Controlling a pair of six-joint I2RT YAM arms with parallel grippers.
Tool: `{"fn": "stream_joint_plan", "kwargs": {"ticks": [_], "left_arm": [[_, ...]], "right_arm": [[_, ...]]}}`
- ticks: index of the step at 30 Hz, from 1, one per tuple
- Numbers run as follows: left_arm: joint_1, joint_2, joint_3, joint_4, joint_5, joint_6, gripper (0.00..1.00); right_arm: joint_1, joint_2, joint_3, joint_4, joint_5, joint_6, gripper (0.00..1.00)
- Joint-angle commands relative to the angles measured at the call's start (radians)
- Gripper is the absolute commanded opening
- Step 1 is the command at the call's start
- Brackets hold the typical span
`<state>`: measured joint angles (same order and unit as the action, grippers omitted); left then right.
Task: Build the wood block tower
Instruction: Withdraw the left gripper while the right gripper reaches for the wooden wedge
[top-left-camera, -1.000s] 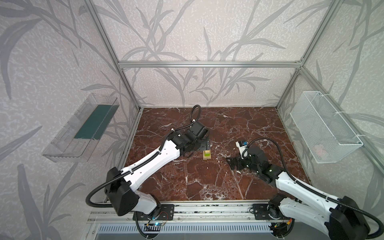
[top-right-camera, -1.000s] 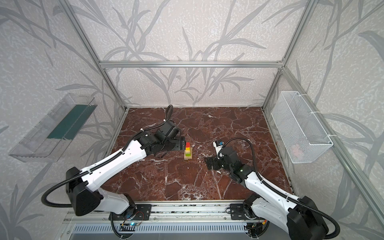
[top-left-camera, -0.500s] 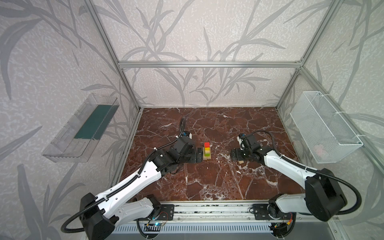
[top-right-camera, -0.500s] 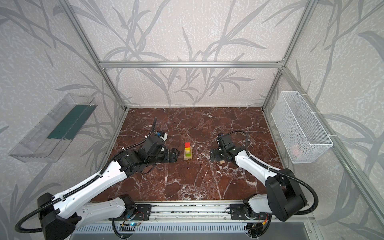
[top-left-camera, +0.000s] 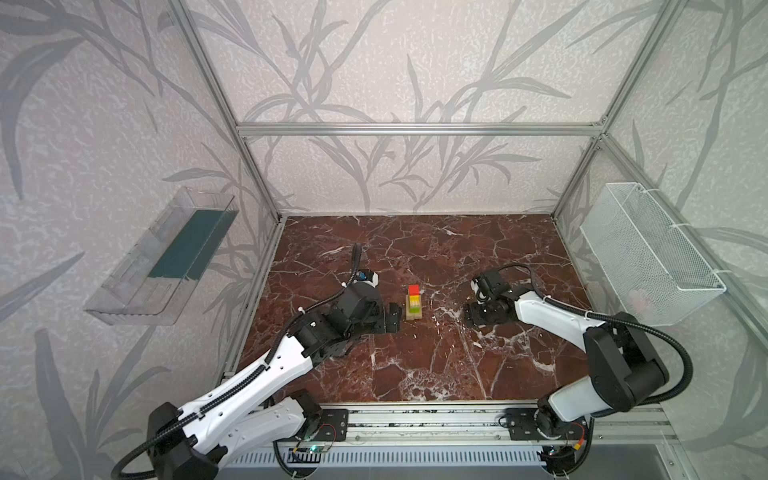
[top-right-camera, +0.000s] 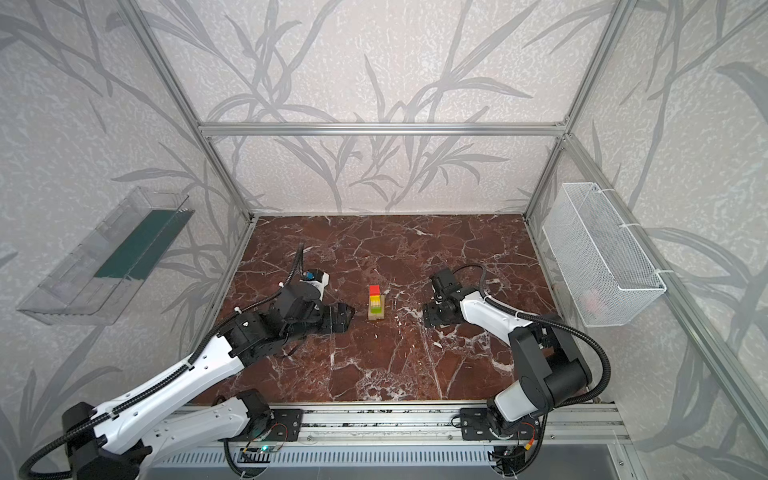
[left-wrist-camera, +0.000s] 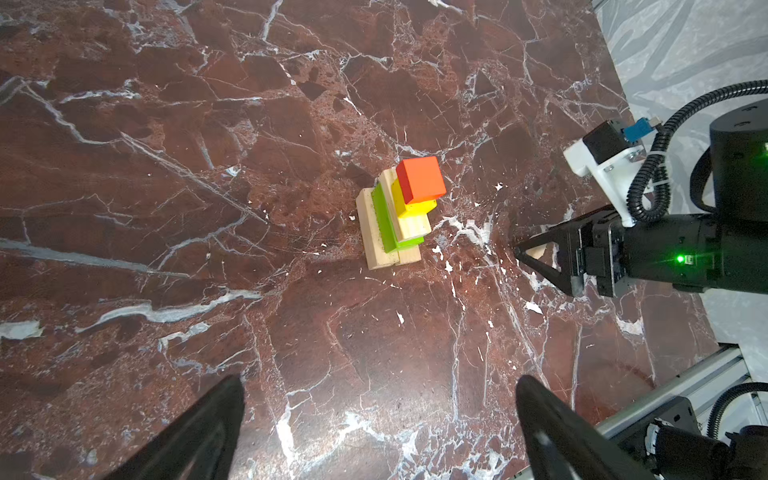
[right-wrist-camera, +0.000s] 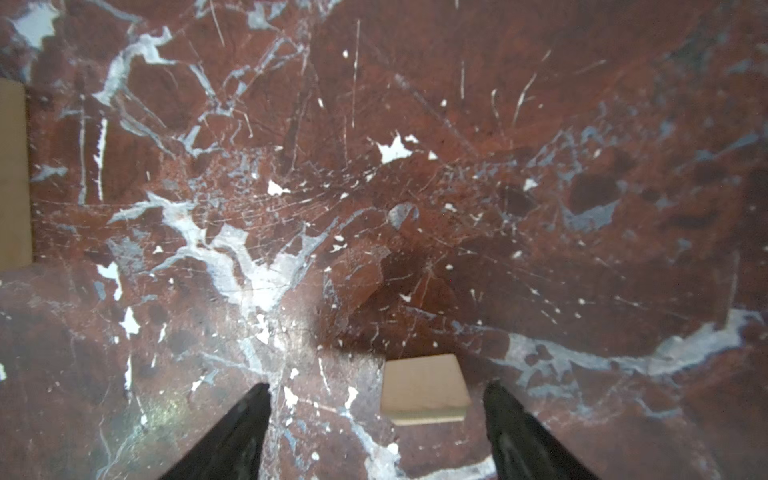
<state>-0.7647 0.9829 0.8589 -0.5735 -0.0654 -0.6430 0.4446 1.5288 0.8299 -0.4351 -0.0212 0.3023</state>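
- R gripper (right-wrist-camera: 377, 386): jaws seen partly apart, straddling a loose tan block (right-wrist-camera: 424, 388) that lies flat on the marble top (right-wrist-camera: 415, 166). No pad contact is seen, so nothing is held yet.
- Block sits off-centre in the gap, nearer one finger (right-wrist-camera: 515, 428) than the other. Step in hand is judged to be the pick of this block for the stack.
- To be done well: gripper should be centred over the block before the squeeze, else the nearer finger prob. shoves or twists it. Block is thin, so pads should be set low on its side faces. Lift should be taken straight up.
- L gripper (left-wrist-camera: 380, 378): jaws wide, empty, held just beside the wood block tower (top-left-camera: 414, 302) and pointed at it.
- Tower stands mid-table, between the two grippers. Bottom to top: tan bars, lime-green bar (left-wrist-camera: 384, 220), tan bar, yellow cube, red cube (left-wrist-camera: 422, 178).
- Layers are stepped, not flush, so the stack is judged easy to tip.
- Top face is small. A level, gentle set-down will be needed, w/ release only once the block rests flat.
- In the way: L gripper sits close on one side of the tower, so approach from the R side & from above is favoured.
- Around: wire basket (top-left-camera: 648, 257) on R wall, clear tray (top-left-camera: 162, 257) on L wall. Both are well apart from the work and no hindrance is expected.
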Motion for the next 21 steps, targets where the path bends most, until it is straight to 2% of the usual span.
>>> {"fn": "stream_joint_plan", "kwargs": {"ticks": [1,5,10,17,21], "left_arm": [[0.002,-0.019,-0.019,0.015,-0.004,0.001,0.99],[0.002,-0.020,-0.023,0.021,-0.002,0.001,0.99],[0.002,-0.015,-0.020,0.023,-0.001,0.000,1.00],[0.002,-0.009,-0.022,0.029,0.010,-0.009,0.99],[0.002,-0.003,-0.023,0.032,0.009,-0.010,0.99]], "right_arm": [[-0.003,0.005,-0.002,0.020,-0.060,-0.037,0.77],[0.010,0.005,-0.012,0.033,-0.086,-0.032,0.70],[0.050,-0.006,-0.030,0.050,-0.060,-0.008,0.63],[0.054,0.016,-0.010,0.038,-0.012,-0.045,0.63],[0.055,0.023,-0.009,0.067,-0.043,-0.076,0.63]]}}
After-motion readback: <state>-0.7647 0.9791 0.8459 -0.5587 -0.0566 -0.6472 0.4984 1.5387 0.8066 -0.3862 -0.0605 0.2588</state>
